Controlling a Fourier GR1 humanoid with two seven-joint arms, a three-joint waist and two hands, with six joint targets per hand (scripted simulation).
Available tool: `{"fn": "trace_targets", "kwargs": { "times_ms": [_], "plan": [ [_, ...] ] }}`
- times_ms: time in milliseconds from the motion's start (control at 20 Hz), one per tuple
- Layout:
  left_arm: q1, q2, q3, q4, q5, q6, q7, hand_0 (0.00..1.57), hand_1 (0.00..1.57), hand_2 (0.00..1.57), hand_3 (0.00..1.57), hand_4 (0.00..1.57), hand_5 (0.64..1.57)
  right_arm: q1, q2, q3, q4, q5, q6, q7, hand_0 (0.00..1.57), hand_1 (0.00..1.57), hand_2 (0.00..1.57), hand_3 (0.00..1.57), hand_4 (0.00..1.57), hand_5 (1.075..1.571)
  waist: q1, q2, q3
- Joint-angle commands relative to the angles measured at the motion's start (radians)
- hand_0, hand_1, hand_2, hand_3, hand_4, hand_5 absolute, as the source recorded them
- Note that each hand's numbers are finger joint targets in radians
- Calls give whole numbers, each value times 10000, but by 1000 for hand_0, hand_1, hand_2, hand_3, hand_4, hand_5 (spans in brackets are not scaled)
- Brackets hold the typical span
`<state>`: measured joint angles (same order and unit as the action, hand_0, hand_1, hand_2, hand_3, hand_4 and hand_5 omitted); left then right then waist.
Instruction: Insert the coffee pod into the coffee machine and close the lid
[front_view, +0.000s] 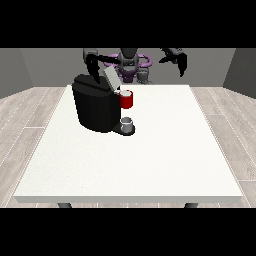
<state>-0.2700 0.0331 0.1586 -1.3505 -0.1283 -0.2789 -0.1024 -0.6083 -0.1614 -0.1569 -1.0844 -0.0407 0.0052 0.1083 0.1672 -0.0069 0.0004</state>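
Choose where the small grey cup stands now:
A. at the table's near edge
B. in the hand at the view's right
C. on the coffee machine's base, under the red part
C: the grey cup stands on the base of the coffee machine, under its red part.

The coffee machine (95, 107) stands on the tabletop (150, 160), left of centre, toward the robot's edge. A cup (127, 124) sits on its base, at the machine's right.

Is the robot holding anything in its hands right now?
It cannot be told for the hand at the view's left, which is just above the coffee machine, near its raised lid. The hand at the view's right holds nothing, raised in the air.
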Motion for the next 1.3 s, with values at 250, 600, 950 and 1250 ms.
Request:
{"fn": "trace_targets", "kwargs": {
  "times_ms": [250, 600, 950, 1250],
  "plan": [
    [559, 259, -106, -371, -408, 712, -392, 0, 0, 0, 0, 299, 1571, -566, 105, 501, 337, 179, 439, -377, 0, 0, 0, 0, 73, 1571, -354, 578, -4],
    [570, 468, -254, -1016, 53, 350, 188, 0, 0, 0, 0, 360, 1571, -1294, -119, 261, 1026, 487, -29, -858, 0, 0, 0, 0, 127, 1571, 107, 856, -2],
    [509, 486, -152, -523, 156, 308, -228, 0, 0, 0, 0, 362, 1571, -2313, 130, 995, 685, 1095, -251, -44, 0, 0, 0, 0, 103, 1571, 409, 822, -9],
    [220, 426, -524, -867, -100, 384, 138, 0, 0, 0, 0, 337, 1571, -2683, 76, 856, 749, 954, -129, 12, 0, 0, 0, 0, 0, 1571, 808, 1117, -3]
  ]
}}
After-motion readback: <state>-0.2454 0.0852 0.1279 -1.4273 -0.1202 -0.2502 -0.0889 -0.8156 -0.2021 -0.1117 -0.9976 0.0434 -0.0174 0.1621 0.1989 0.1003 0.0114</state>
